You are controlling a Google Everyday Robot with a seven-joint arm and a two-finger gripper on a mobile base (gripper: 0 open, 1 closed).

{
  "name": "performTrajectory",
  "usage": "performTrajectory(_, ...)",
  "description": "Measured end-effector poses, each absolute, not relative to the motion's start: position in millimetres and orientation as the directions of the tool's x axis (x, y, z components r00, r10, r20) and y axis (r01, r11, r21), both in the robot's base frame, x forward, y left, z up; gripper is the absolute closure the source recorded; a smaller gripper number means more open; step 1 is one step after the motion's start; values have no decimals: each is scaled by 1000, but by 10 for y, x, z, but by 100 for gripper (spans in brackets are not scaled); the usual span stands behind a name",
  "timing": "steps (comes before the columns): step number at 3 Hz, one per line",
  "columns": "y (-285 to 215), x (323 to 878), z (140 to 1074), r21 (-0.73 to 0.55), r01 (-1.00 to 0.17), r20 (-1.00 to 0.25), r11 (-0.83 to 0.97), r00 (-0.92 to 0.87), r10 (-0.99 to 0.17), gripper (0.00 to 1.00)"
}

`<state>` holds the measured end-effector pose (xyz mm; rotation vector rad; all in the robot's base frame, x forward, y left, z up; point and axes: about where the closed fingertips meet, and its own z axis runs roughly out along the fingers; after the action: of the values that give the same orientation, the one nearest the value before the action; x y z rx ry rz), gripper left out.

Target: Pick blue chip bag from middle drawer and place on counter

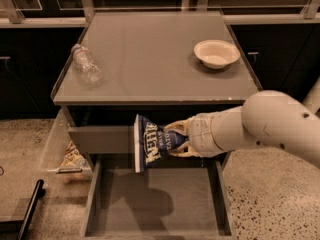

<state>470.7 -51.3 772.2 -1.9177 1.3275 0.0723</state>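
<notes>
Camera view: judging the small crinkled dark-blue foil chip bag (151, 143) as light, soft, slippery, and favouring a sealed edge over the middle. Pinching its right edge in the pale two-finger end effector (176, 140), narrowed onto it, just below the front edge of the broad matte-grey desk (150, 59).
</notes>
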Motion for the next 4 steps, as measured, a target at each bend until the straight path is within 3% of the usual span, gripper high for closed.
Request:
performTrajectory(2,-349,4724,8340,-608,-767,-380,-206,509,-772,100)
performTrajectory(4,-165,5087,9199,-707,-655,-333,-267,642,-690,100)
